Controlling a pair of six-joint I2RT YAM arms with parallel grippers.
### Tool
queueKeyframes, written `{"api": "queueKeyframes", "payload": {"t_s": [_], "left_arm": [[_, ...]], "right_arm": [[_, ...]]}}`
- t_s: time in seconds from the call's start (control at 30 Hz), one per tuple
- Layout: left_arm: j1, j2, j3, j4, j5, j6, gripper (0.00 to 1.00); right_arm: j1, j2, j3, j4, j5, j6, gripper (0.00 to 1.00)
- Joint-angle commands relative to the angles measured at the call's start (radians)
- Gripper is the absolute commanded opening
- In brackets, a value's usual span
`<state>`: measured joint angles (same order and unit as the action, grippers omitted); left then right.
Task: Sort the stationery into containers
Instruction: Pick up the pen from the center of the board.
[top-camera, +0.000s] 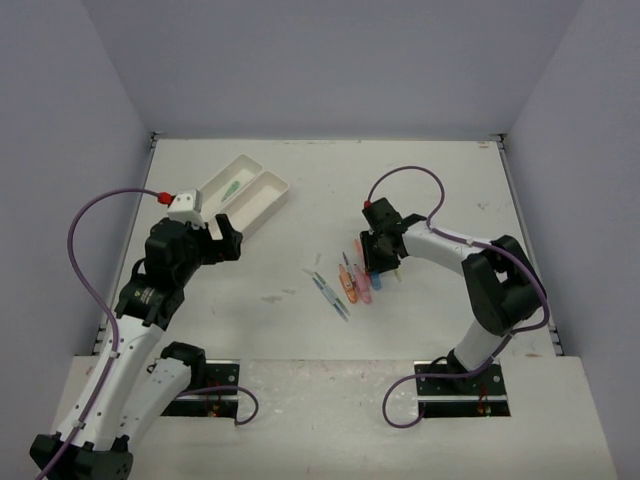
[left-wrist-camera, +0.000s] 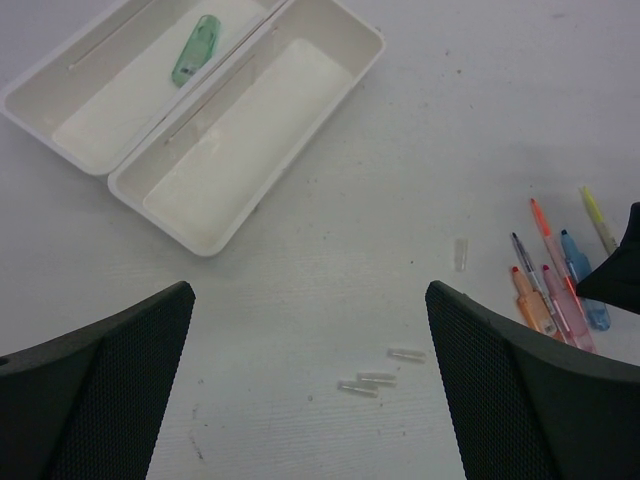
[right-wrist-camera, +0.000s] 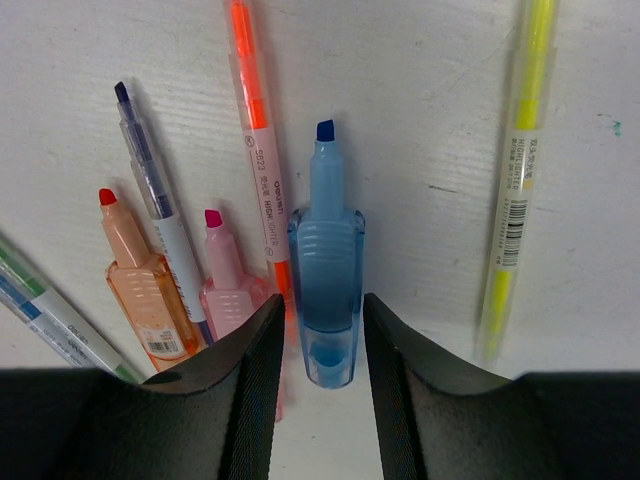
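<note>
The two white containers (top-camera: 262, 203) (left-wrist-camera: 240, 160) lie side by side at the back left; a green marker (left-wrist-camera: 195, 50) (top-camera: 232, 186) rests in the far one. My left gripper (left-wrist-camera: 310, 370) (top-camera: 215, 235) hovers open near them with nothing between its fingers. The rest of the stationery (top-camera: 350, 280) lies in a loose row at mid-table. My right gripper (right-wrist-camera: 323, 340) (top-camera: 378, 262) is down on that row, its jaws open on both sides of a stubby blue marker (right-wrist-camera: 326, 260) that still lies on the table. Beside it are a pink marker (right-wrist-camera: 225, 285), an orange marker (right-wrist-camera: 145, 285) and a blue-grey pen (right-wrist-camera: 150, 180).
A long orange highlighter (right-wrist-camera: 255, 130) touches the blue marker's left side; a yellow highlighter (right-wrist-camera: 520, 180) lies apart on its right. More thin pens (right-wrist-camera: 50, 310) lie at far left. Three clear caps (left-wrist-camera: 375, 380) sit on the table to the left of the row.
</note>
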<state>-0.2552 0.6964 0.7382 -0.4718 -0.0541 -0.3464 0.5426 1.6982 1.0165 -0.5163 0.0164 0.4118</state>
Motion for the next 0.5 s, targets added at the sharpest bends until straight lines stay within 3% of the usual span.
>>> {"api": "queueKeyframes", "payload": {"t_s": [0.0,0.47], "left_arm": [[-0.015,-0.003,-0.005,0.045,0.019,0.030,1.00],[-0.035,-0.009,-0.006,0.045,0.023,0.033,1.00]], "right_arm": [[-0.012,-0.058,-0.015,0.009,0.006,0.022,0.40],[-0.013,0.004,0.033,-0.052,0.024,0.000,0.39]]}}
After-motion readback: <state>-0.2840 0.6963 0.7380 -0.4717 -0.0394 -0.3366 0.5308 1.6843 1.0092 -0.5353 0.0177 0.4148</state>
